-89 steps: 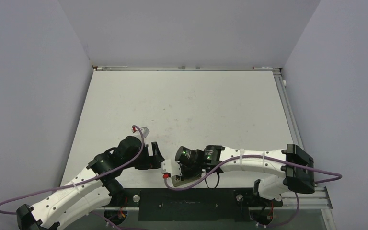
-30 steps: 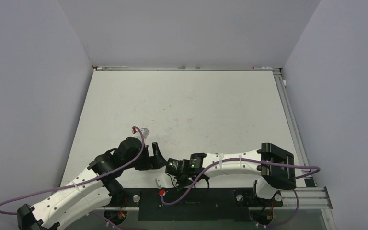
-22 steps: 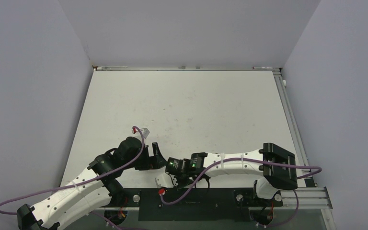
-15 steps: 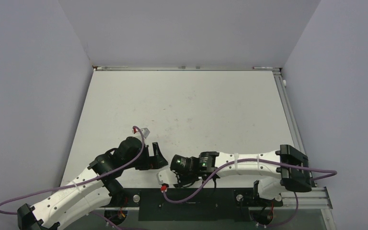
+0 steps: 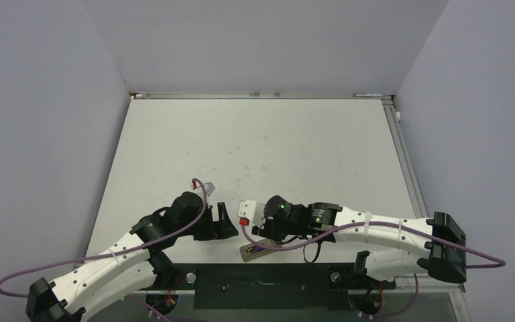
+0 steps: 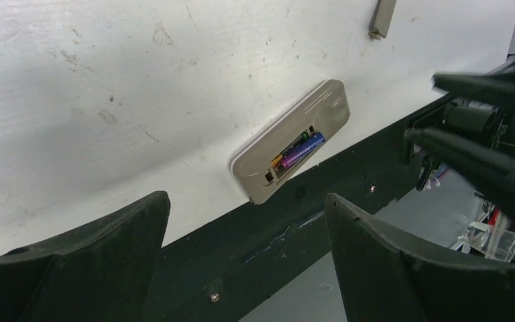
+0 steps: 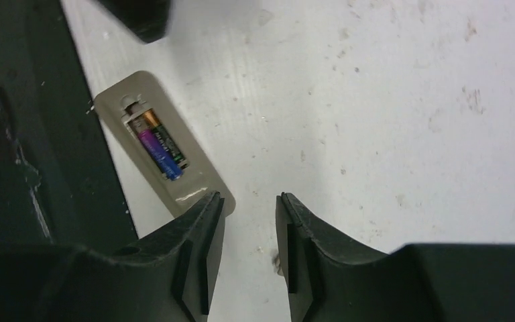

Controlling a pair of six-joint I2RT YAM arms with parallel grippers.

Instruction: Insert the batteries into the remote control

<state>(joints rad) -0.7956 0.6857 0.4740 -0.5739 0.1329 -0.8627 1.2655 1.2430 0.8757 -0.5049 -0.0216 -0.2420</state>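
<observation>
You're watching the remote control (image 7: 162, 151) lying back-up at the table's (image 5: 255, 147) near edge, the batteries (image 7: 157, 149) sitting inside. The left gripper (image 6: 241, 201) is gaping empty and the right gripper (image 7: 248, 198) is standing narrowly parted, empty.

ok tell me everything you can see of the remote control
The remote control is a slim slab with rounded corners. It lies flat and face down, its plain greyish-beige plastic back up. It sits askew on the white table, beside the black strip at the near edge. Its battery recess is uncovered and holds the batteries: one purple-blue, another with a gold end partly hidden beside it. The right gripper hovers at one end, not holding it.
</observation>
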